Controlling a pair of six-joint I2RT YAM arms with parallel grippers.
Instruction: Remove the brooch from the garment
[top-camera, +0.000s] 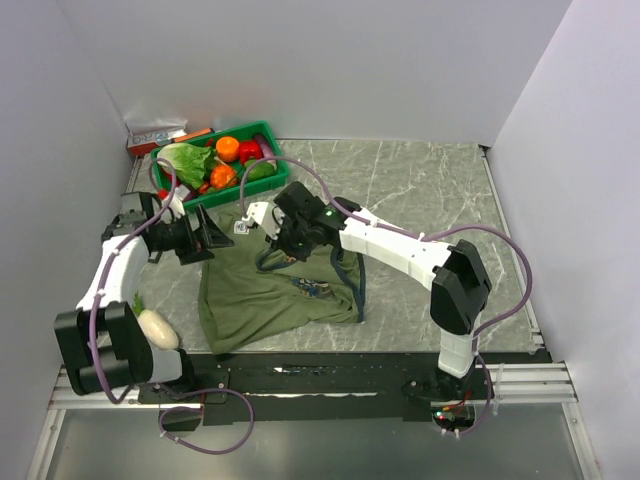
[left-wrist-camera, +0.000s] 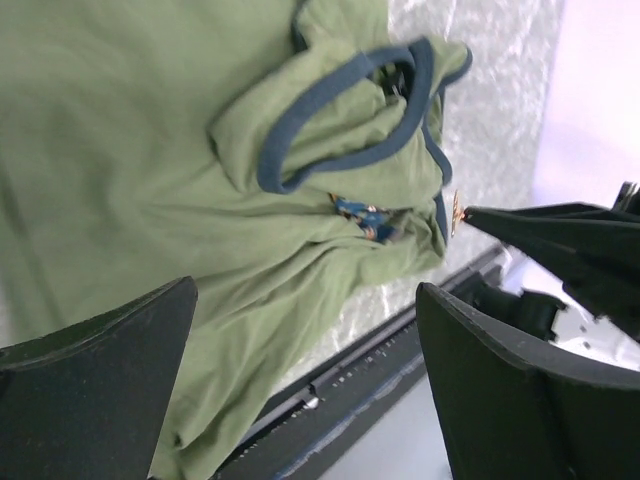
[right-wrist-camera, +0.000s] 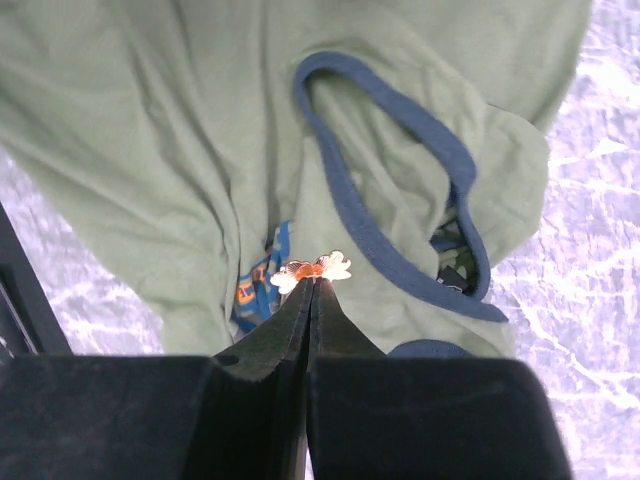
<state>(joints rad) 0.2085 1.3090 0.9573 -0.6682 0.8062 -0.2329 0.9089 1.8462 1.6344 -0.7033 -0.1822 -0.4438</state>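
Note:
The garment (top-camera: 270, 295) is an olive-green tank top with navy trim, lying crumpled on the marble table; it also shows in the left wrist view (left-wrist-camera: 150, 150) and the right wrist view (right-wrist-camera: 150, 120). Its orange-and-blue graphic (right-wrist-camera: 262, 285) is folded in the cloth. My right gripper (right-wrist-camera: 312, 282) is shut on the brooch (right-wrist-camera: 312, 268), a tiny pin with an orange-red centre and pale lobes, held at the fingertips above the cloth. The brooch also shows in the left wrist view (left-wrist-camera: 456, 210) and the top view (top-camera: 241, 228). My left gripper (left-wrist-camera: 305, 290) is open and empty above the garment's left part (top-camera: 205, 240).
A green crate (top-camera: 262, 130) of vegetables stands at the back left, with a small box (top-camera: 155, 133) behind it. A white vegetable (top-camera: 158, 328) lies at the front left by the left arm's base. A black rail (top-camera: 330, 365) runs along the near table edge.

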